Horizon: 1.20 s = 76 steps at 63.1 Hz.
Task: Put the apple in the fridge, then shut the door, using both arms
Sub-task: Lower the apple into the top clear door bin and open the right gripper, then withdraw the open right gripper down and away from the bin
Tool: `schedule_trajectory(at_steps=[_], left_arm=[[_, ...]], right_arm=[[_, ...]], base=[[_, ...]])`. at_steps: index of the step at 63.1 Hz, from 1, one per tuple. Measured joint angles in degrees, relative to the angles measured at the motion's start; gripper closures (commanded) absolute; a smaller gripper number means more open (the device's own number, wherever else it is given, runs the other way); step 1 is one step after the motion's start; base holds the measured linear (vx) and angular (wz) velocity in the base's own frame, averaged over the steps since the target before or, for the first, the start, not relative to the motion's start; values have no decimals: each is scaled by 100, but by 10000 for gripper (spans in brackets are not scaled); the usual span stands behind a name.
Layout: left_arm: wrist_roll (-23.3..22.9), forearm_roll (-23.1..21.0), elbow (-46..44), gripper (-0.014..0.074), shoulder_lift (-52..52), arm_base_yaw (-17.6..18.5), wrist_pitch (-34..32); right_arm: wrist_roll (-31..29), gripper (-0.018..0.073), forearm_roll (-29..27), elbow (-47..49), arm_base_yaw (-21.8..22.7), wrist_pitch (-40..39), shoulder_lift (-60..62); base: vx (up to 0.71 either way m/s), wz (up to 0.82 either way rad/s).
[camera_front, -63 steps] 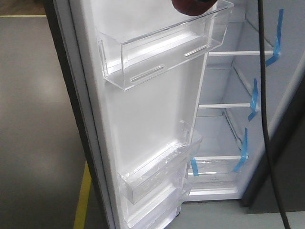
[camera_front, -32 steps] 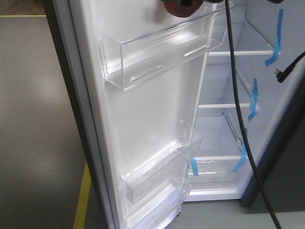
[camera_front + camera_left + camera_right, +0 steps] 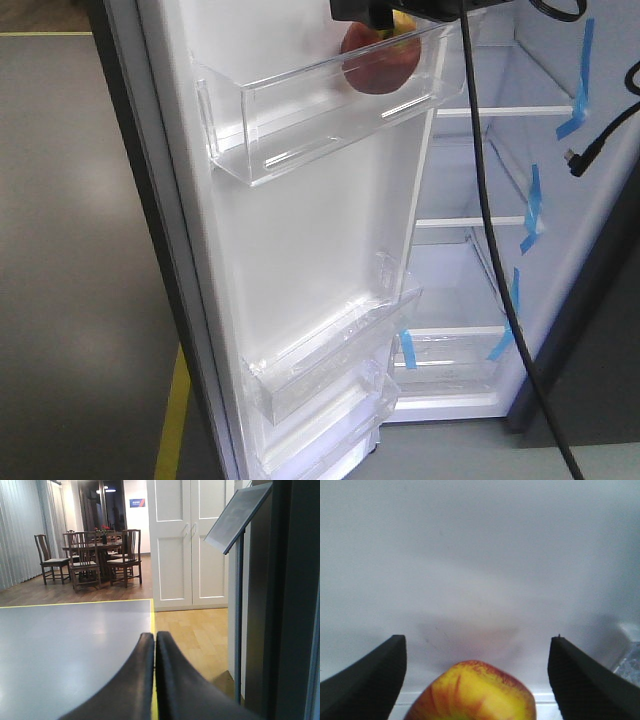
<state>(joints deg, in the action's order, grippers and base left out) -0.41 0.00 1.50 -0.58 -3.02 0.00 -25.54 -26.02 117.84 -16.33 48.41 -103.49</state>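
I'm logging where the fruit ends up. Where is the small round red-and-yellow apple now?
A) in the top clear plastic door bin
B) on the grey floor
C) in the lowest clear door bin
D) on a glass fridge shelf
A: the small round red apple with a yellow patch shows through the front wall of the top clear plastic bin on the door's white plastic rear.

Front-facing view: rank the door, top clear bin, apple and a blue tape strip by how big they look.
1. door, filling most of the frame.
2. top clear bin.
3. apple, behind the bin wall.
4. blue tape strip, thin. It sits farther back, so its real size is unsure.
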Motion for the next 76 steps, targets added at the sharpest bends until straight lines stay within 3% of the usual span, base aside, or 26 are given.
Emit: schedule_trajectory(at_steps=[26, 52, 76], left_arm=[[0, 0, 0, 603, 0, 0, 0], [0, 0, 0, 603, 0, 0, 0], [0, 0, 0, 603, 0, 0, 0]], right_arm=[[116, -17, 142, -393, 0, 399, 1039], [-448, -17, -564, -3770, 0, -270, 3422], [-449, -17, -623, -6470, 0, -403, 5846]], base=[[0, 0], [0, 0], [0, 0]])
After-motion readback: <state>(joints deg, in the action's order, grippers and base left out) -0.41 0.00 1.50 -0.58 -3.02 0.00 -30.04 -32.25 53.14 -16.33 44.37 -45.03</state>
